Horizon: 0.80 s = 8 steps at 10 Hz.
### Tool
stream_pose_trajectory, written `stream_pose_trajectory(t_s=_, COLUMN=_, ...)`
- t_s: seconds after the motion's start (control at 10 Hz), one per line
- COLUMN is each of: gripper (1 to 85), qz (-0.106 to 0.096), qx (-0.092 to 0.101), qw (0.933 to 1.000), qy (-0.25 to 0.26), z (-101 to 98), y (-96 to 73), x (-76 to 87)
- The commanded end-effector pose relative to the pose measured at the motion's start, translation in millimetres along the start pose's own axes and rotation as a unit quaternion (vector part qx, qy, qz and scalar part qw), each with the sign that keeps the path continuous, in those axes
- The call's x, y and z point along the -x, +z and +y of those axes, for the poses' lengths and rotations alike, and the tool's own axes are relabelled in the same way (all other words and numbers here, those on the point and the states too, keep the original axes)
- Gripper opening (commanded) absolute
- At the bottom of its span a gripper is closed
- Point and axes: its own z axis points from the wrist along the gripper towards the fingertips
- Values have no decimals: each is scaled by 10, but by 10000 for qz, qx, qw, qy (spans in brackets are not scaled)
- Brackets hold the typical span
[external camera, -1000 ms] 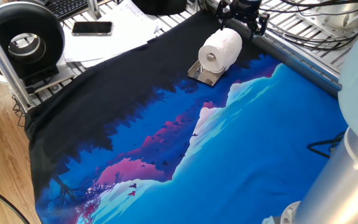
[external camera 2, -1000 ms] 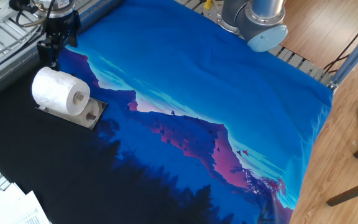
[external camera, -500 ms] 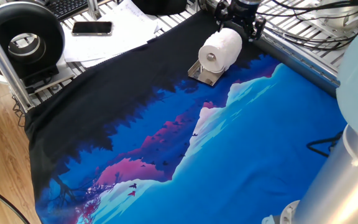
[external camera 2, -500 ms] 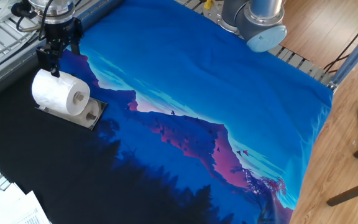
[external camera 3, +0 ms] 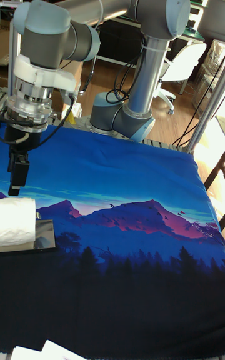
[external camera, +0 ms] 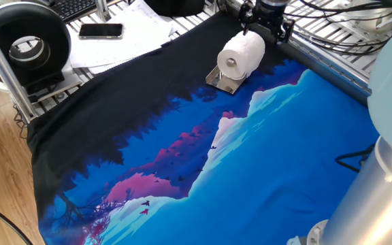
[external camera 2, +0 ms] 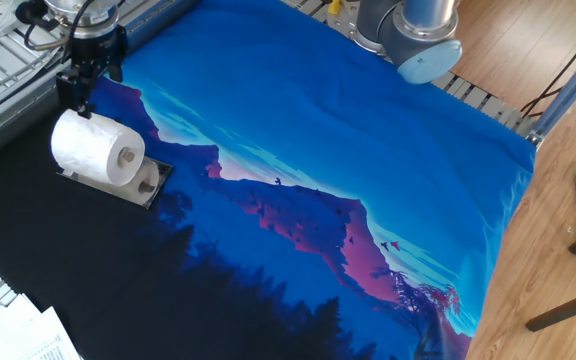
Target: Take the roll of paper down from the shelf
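Observation:
The white roll of paper (external camera: 241, 54) lies sideways on the shelf (external camera: 224, 82), a small silvery holder on the dark part of the cloth. From the other side the roll of paper (external camera 2: 91, 148) shows its hollow core, with the shelf (external camera 2: 136, 187) under it. My gripper (external camera: 267, 30) hangs open just behind and above the roll's far end, its jaws spread with nothing between them. In the other fixed view the gripper (external camera 2: 92, 88) is just beyond the roll. The tall view shows the gripper (external camera 3: 18, 182) directly above the roll of paper (external camera 3: 15, 221).
A printed blue and black cloth (external camera: 203, 156) covers the table. A big black spool (external camera: 24, 42), a phone (external camera: 101, 30) and papers (external camera: 136, 26) lie at the far left. Wire grid racks (external camera: 332, 37) run behind the gripper. The arm's base (external camera 2: 409, 30) stands at the table's edge.
The gripper dipped a little toward the roll's far end. It has stayed open, and the roll has not moved.

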Motion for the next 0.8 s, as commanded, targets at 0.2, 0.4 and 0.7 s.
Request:
stream_pose_trajectory(t_s=0.2, gripper=850, qz=-244, qx=-231, qw=9994, qy=-65, z=-248, y=360, x=-66)
stream_pose_trajectory(t_s=0.4, gripper=850, qz=-340, qx=-362, qw=9988, qy=45, z=-341, y=351, x=2)
stream_pose_trajectory(t_s=0.7, gripper=850, qz=-374, qx=-501, qw=9980, qy=41, z=-452, y=385, x=54)
